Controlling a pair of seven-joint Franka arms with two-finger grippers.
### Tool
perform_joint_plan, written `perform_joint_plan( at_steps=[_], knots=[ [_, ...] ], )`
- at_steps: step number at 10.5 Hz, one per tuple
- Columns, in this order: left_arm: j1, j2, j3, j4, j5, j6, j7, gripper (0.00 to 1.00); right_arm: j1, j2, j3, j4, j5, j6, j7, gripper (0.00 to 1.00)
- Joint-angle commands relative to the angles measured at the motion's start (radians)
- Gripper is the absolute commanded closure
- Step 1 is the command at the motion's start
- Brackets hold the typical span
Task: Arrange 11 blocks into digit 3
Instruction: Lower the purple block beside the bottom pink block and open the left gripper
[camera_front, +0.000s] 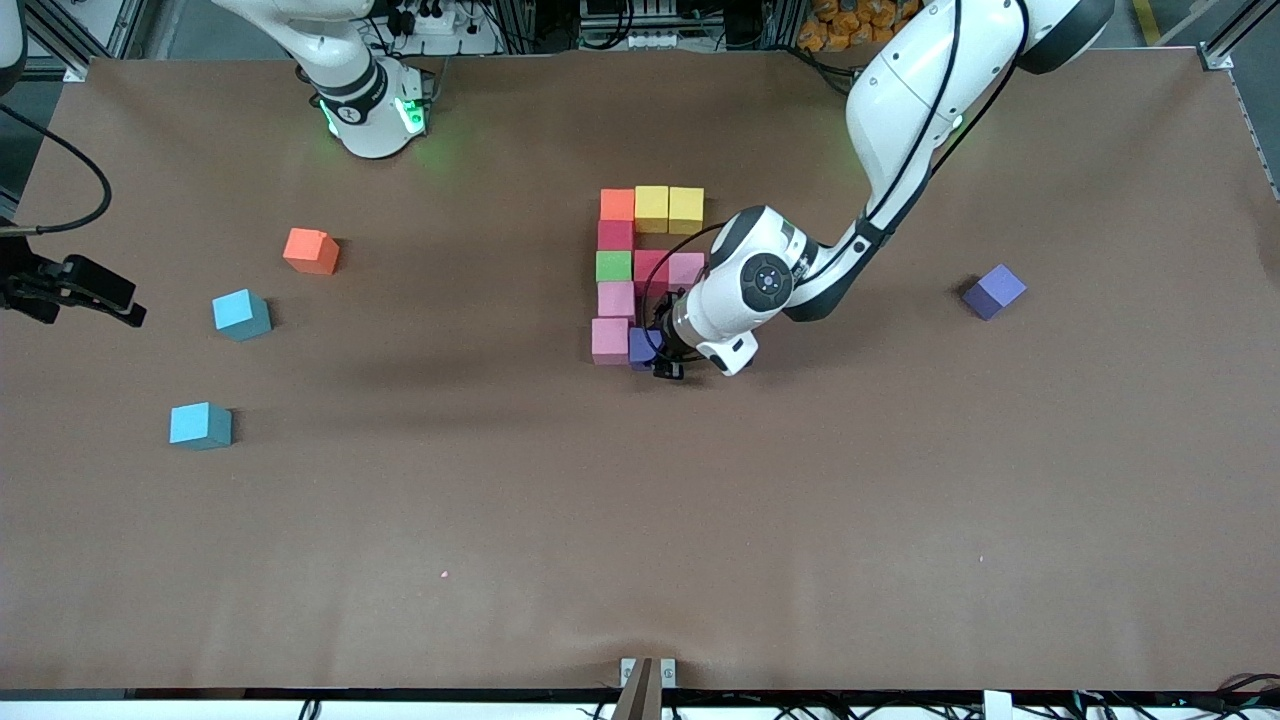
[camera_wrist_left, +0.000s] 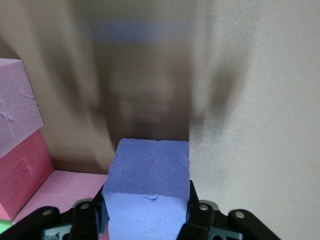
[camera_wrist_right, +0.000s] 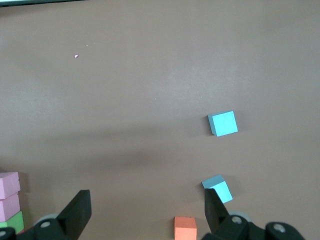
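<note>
At the right arm's end of the table, the right gripper (camera_front: 100, 295) waited up in the air. Its fingers were wide apart and it held nothing. Two light-blue blocks (camera_front: 241, 314) and a loose orange block (camera_front: 311, 251) sat on the brown table (camera_front: 640, 560) near it, well apart from each other.

In the middle of the table was the digit 3 (camera_front: 613, 266), nearly done. It had a top bar of orange and two yellow blocks, and a column going down toward the front camera. It had a middle bar of green, red and pink. The pink corner block (camera_front: 609, 340) was at the low end of the column.

The left gripper (camera_front: 665, 365) was down low, right beside that pink corner block. Its fingers (camera_wrist_left: 197, 212) were snug on the sides of a purple block (camera_wrist_left: 150, 180). This block looked set down on the table, touching the pink one, as the second block of the last bar.

To do this step well, I think the fingers should open slowly and the gripper should go straight up. That way it would not bump the blocks beside it.

Toward the left arm's end of the table lay the last purple block (camera_front: 994, 291), alone. It looked like the one needed to finish the bar.
</note>
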Motion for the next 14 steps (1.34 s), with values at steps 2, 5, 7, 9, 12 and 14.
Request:
perform_joint_plan(
  at_steps=[2,5,7,9,12,14],
  knots=[
    [-0.014,0.002,0.009,0.006,-0.011,0.017,-0.008,0.00,-0.008,0.006,0.002,0.018,0.019,-0.013,0.005,0.00],
    [0.000,-0.021,0.006,0.004,-0.009,0.008,0.002,0.00,-0.008,0.006,0.002,0.018,0.019,-0.010,0.005,0.00],
    [0.010,-0.060,0.004,0.003,-0.011,-0.037,0.001,0.00,-0.008,0.006,0.002,0.018,0.019,-0.011,0.005,0.00],
    [0.049,-0.106,0.004,0.000,-0.009,-0.096,0.038,0.00,-0.008,0.006,0.002,0.020,0.016,-0.010,0.005,0.00],
    [0.128,-0.209,0.007,-0.047,-0.009,-0.227,0.304,0.00,-0.008,0.006,0.002,0.025,0.013,-0.007,0.002,0.00],
    [0.194,-0.260,0.025,-0.081,-0.009,-0.317,0.534,0.00,-0.008,0.006,0.002,0.026,0.003,-0.005,-0.008,0.00]
  ],
)
